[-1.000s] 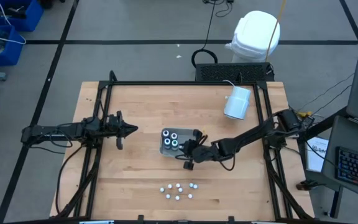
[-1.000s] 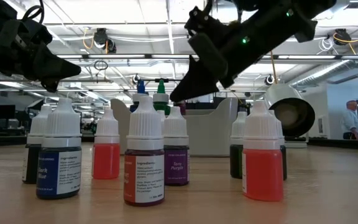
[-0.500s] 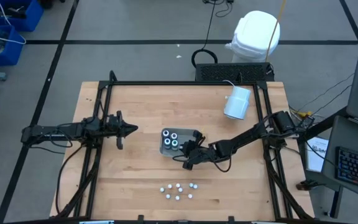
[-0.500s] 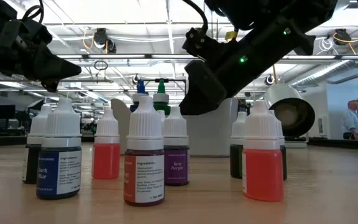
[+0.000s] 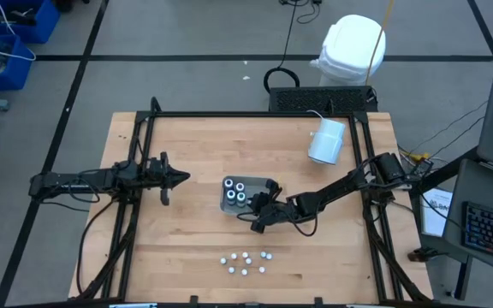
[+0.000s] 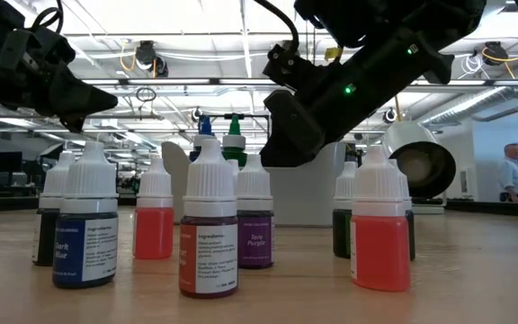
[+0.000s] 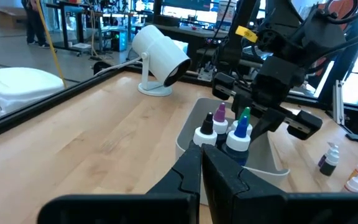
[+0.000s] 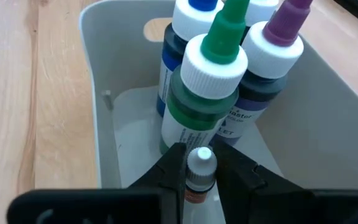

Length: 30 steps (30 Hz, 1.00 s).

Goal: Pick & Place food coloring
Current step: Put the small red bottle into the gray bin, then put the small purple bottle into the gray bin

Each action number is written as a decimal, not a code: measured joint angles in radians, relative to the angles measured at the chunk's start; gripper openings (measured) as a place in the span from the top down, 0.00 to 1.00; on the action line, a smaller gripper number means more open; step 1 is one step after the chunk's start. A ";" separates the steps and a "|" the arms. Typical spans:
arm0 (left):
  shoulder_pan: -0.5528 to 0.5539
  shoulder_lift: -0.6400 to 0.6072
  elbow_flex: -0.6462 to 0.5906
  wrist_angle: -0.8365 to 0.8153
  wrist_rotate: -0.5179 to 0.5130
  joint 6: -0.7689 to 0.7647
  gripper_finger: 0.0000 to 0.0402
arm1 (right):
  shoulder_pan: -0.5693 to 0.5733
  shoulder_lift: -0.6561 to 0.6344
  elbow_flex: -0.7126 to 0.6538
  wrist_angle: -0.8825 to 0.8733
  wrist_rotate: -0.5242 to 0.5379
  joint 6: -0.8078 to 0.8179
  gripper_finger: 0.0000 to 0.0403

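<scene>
A light grey plastic tray (image 5: pixel 268 186) in the middle of the table holds four bigger dark bottles (image 5: pixel 235 192) with green (image 8: pixel 215 68), blue (image 8: pixel 188 28) and purple (image 8: pixel 272 50) tops. My right gripper (image 5: pixel 258 216) hangs at the tray's near side, shut on one tiny white-capped bottle (image 8: pixel 201 168). Several more tiny bottles (image 5: pixel 245 261) stand upright near the table's near edge, and fill the foreground of the low view (image 6: pixel 209 225). My left gripper (image 5: pixel 181 178) waits shut, left of the tray. My right gripper pinches the tiny bottle at its white cap and neck (image 8: pixel 201 159) between the two fingers (image 8: pixel 171 163), one on each side. The bottle stands upright in the hold, over the tray's floor beside the green-topped bottle. Whether its base rests on the floor is hidden.
A big white cylinder (image 5: pixel 326 141) lies on the table's far right part. A white bin (image 5: pixel 351 47) stands on the floor beyond the far edge. Black frame rails (image 5: pixel 135 205) run along the table's sides. Bare wood lies between the tray and the tiny bottles.
My right gripper, carrying the tiny bottle, has moved down a little. The left arm has kept still.
</scene>
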 joint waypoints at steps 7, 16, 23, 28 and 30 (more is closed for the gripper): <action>0.000 0.000 0.000 0.000 0.000 0.001 0.95 | 0.000 0.000 0.000 0.000 0.000 0.000 0.77; 0.000 0.000 0.000 0.000 -0.001 0.001 0.95 | 0.000 0.000 0.000 0.010 -0.001 -0.009 0.74; 0.000 0.000 0.000 0.000 -0.001 0.001 0.95 | 0.007 -0.096 -0.002 0.044 -0.002 -0.129 0.75; 0.000 0.000 0.000 0.000 -0.001 0.001 0.95 | 0.064 -0.258 -0.002 0.026 -0.003 -0.196 0.75; 0.000 0.000 0.000 0.000 -0.001 0.001 0.95 | 0.110 -0.318 -0.001 0.010 -0.003 -0.222 0.75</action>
